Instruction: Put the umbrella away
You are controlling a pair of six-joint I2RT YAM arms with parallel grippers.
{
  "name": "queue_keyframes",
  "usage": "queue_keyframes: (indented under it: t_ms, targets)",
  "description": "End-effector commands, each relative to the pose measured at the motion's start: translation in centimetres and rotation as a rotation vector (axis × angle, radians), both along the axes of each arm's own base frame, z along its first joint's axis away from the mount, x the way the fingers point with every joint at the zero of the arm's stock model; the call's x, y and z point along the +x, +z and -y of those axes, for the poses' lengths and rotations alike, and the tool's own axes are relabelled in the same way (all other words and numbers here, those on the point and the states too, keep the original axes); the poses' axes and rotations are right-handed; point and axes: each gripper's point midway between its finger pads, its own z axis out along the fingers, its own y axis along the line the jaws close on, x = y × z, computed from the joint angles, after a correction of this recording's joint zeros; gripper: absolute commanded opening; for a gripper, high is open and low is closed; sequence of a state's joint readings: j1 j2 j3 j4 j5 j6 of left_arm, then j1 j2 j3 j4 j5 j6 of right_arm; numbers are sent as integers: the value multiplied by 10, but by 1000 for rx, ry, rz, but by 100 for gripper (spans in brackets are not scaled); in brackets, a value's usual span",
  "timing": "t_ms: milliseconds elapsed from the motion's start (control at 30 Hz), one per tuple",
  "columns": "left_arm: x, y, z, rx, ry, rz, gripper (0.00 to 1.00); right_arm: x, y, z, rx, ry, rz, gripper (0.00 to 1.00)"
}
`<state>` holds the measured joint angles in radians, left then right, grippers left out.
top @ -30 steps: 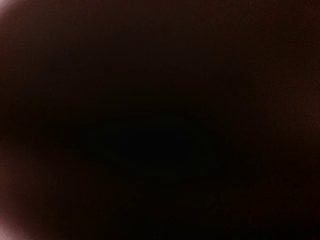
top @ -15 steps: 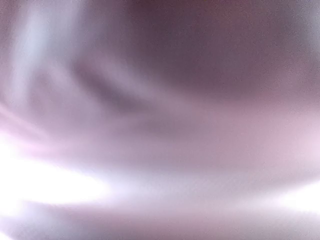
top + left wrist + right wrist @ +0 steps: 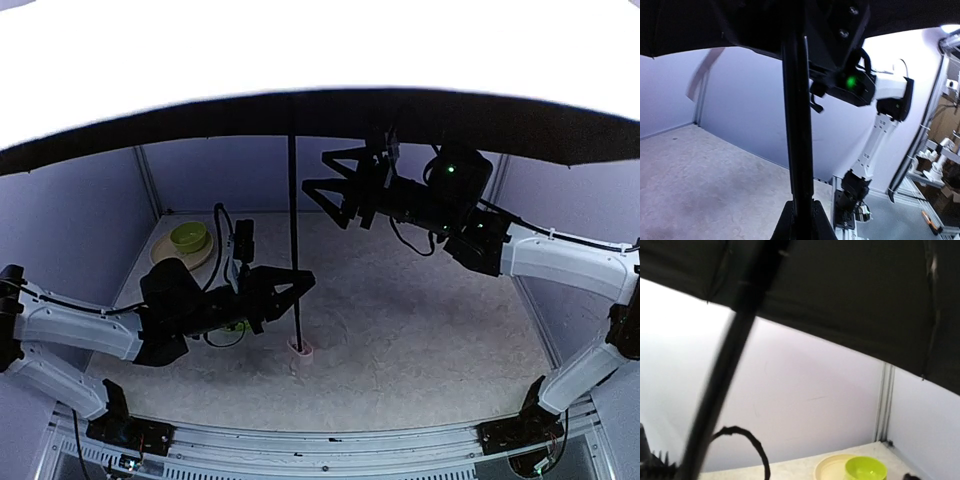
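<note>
The umbrella is open. Its black lining [image 3: 400, 115] spans the top of the top view, and its pale outside is washed out white above. Its thin black shaft [image 3: 293, 220] stands upright with the small pink handle [image 3: 301, 349] hanging over the table. My left gripper [image 3: 293, 285] is shut on the lower shaft, which shows between its jaws in the left wrist view [image 3: 802, 220]. My right gripper [image 3: 335, 195] is open, its fingers spread just right of the upper shaft. The right wrist view shows the shaft [image 3: 725, 370] and lining [image 3: 850, 295], not its own fingers.
A cream plate [image 3: 170, 255] with a green bowl [image 3: 188, 236] on it sits at the back left corner, and also shows in the right wrist view [image 3: 866, 469]. Grey walls enclose the table on three sides. The right arm [image 3: 855, 82] hangs close to the shaft.
The top view was fully dark, then a pink blur. The fabric has now moved off the camera, and the canopy, both arms and the table show.
</note>
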<state>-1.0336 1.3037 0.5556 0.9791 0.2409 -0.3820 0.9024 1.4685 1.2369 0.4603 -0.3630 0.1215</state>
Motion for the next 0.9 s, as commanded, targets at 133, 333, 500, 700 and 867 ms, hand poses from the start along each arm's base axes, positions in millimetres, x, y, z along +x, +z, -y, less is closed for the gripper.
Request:
queue_keyframes:
  t_ms: [133,333,500,700,867]
  targets:
    - [-39,34,14,-114,-235,182,0,2,-1,-28,-19,102,18,91]
    - [-27,36,3,-174,-253,110,0,-13,-5,-35,-31,213,33,86]
    - [-17,34,0,-182,-244,86,0,-18,-7,-19,-36,173,58,85]
    - [-16,33,0,-147,-227,105,0,-30,-18,12,-58,130,102,88]
    - [-15,30,1,-129,-213,116,0,-70,-9,-3,-39,355,171,90]
